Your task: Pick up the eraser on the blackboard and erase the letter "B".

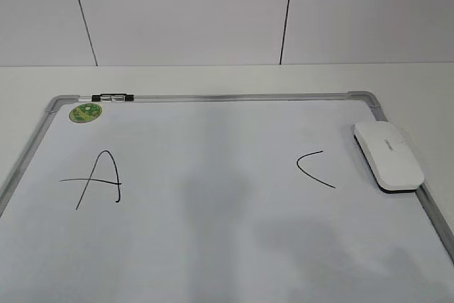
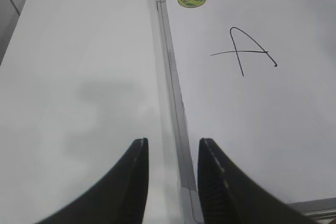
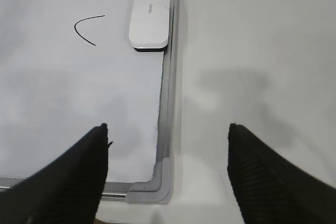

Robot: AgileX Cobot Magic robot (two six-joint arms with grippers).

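Note:
The blackboard (image 1: 213,246) is a white dry-erase board with a grey frame, lying flat on the table. It carries a black "A" (image 1: 92,181) on the left and a "C" (image 1: 299,166) on the right. No letter "B" shows; the board between them is blank. The white eraser (image 1: 389,155) lies on the board by its right frame, near the far right corner. My left gripper (image 2: 173,142) is open and empty above the board's left frame. My right gripper (image 3: 168,127) is wide open and empty over the board's near right corner, well short of the eraser (image 3: 149,19). Neither gripper shows in the exterior view.
A round green sticker (image 1: 85,112) sits in the board's far left corner. A small black-and-clear marker (image 1: 112,96) lies along the far frame. White table surrounds the board, with a white wall behind.

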